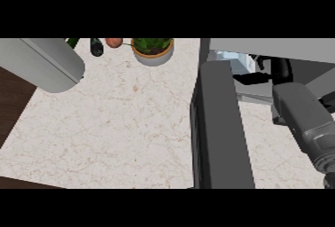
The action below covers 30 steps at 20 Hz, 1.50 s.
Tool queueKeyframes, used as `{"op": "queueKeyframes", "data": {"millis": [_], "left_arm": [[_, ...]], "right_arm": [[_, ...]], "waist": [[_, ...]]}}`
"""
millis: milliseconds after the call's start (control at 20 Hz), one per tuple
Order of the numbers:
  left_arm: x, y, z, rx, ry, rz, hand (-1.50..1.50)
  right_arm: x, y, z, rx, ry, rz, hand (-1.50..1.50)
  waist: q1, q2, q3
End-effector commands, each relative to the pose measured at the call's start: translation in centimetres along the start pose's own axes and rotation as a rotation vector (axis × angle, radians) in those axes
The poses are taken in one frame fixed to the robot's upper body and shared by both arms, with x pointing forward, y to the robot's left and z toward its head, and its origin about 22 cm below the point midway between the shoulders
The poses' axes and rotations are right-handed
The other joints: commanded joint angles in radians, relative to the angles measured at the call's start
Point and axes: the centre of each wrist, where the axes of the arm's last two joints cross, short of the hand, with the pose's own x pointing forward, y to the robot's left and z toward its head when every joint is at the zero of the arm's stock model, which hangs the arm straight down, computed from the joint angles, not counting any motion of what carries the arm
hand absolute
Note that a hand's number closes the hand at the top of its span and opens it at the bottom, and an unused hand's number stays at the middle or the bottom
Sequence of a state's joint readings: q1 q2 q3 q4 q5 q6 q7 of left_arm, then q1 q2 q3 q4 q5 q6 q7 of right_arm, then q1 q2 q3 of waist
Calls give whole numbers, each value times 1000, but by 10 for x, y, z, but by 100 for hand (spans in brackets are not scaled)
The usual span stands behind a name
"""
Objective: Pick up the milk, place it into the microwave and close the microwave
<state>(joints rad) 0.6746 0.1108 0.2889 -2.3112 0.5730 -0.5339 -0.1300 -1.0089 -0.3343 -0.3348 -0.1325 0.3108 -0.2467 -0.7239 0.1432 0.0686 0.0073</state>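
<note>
Right hand [258,78] reaches into microwave [274,48] cavity at counter's far right edge; fingers hidden, cannot tell open or closed. Milk not visible, likely inside near that hand. Open microwave door [219,128] sticks out toward near edge, left of right forearm. Left forearm [42,62] at far-left corner, hand out of frame.

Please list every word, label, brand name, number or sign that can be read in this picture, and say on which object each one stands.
None: no readable text shows anywhere in the head view.
Microwave door: plain dark grey, no brand or numbers visible.
Plant pot: plain, no label.
Grey cylinder at the upper left: no marking.
Milk: I cannot make it out, so any label on it cannot be read.
</note>
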Motion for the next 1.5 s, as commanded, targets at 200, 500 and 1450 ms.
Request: {"op": "queueKeyframes", "data": {"millis": [200, 500, 1450], "left_arm": [[4, -2, -10, -38, -20, -1, -150], [3, 6, -12, -40, -6, -8, -150], [7, 14, -25, -69, -1, -78, -150]], "right_arm": [[8, -21, -13, -88, 12, 49, 150], [6, -37, -14, -107, 20, 70, 150], [15, -46, -23, -151, 25, 76, 150]], "waist": [[33, 19, 3], [43, 29, 3], [85, 48, 5]]}}
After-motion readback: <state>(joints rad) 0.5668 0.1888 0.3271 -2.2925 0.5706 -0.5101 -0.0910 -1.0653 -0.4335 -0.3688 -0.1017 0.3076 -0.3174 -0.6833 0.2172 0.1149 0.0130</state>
